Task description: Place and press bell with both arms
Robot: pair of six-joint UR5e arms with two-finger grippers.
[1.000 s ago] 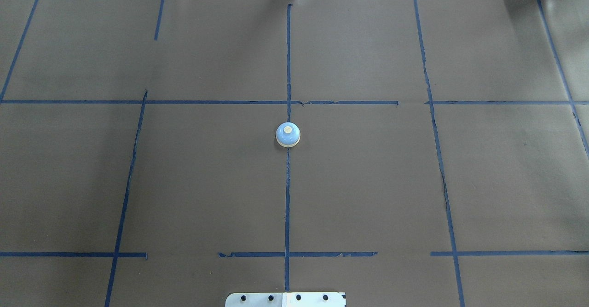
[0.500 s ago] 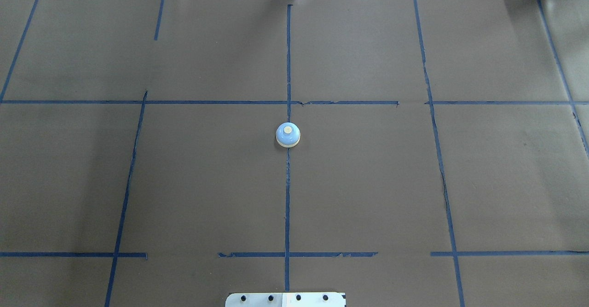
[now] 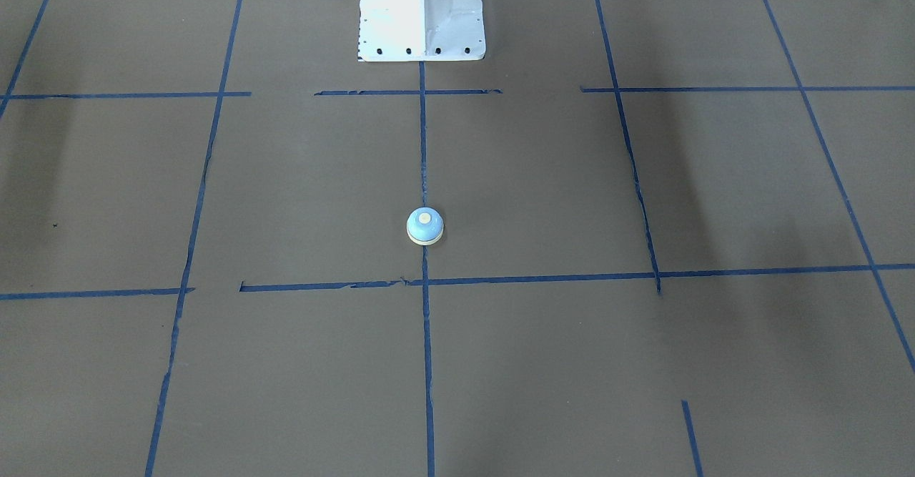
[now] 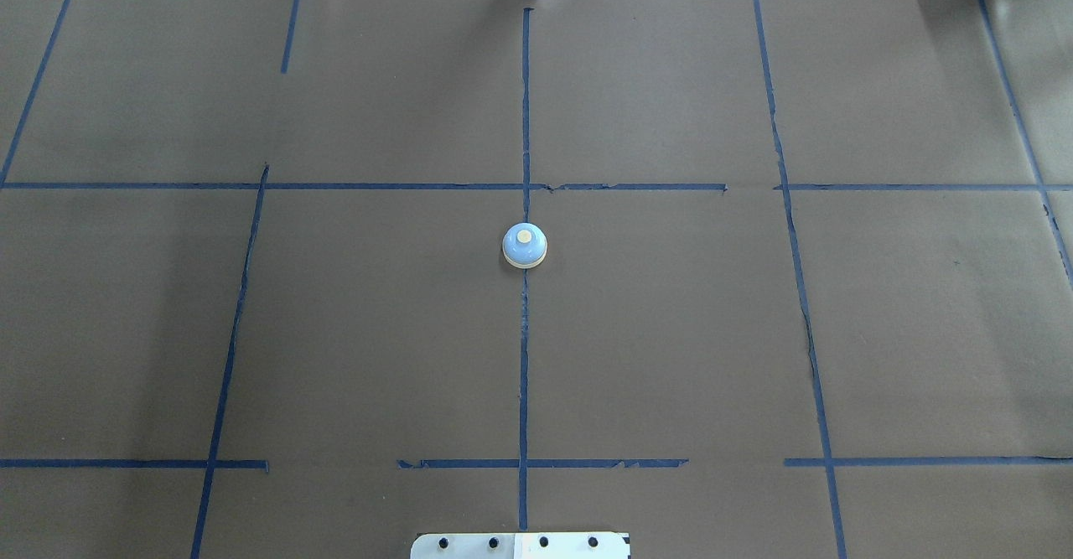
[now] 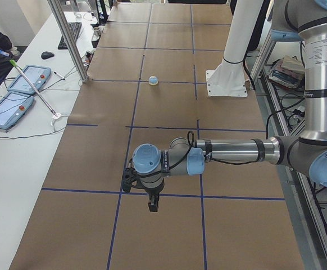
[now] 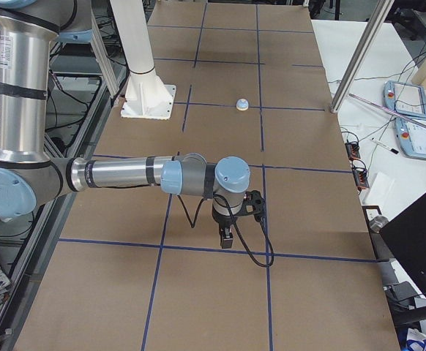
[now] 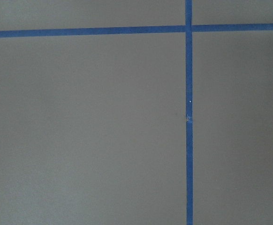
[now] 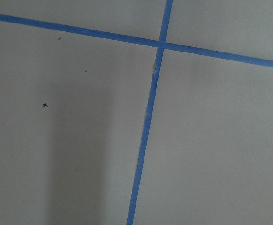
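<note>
Light-blue bell (image 4: 525,246), cream base and button; brown table (image 4: 671,333) gridded with blue tape (image 4: 524,375); white pedestal (image 3: 422,12); silver arms (image 5: 236,151), light-blue caps.

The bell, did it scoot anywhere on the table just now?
No. In the overhead view the bell sits on the blue centre tape line, just below the tape crossing, same as before.

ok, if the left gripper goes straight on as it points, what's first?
The left gripper points straight down, so probably the bare brown paper, beside a blue tape line. Nothing else shows under it; the bell sits far off. Its height is unclear.
</note>
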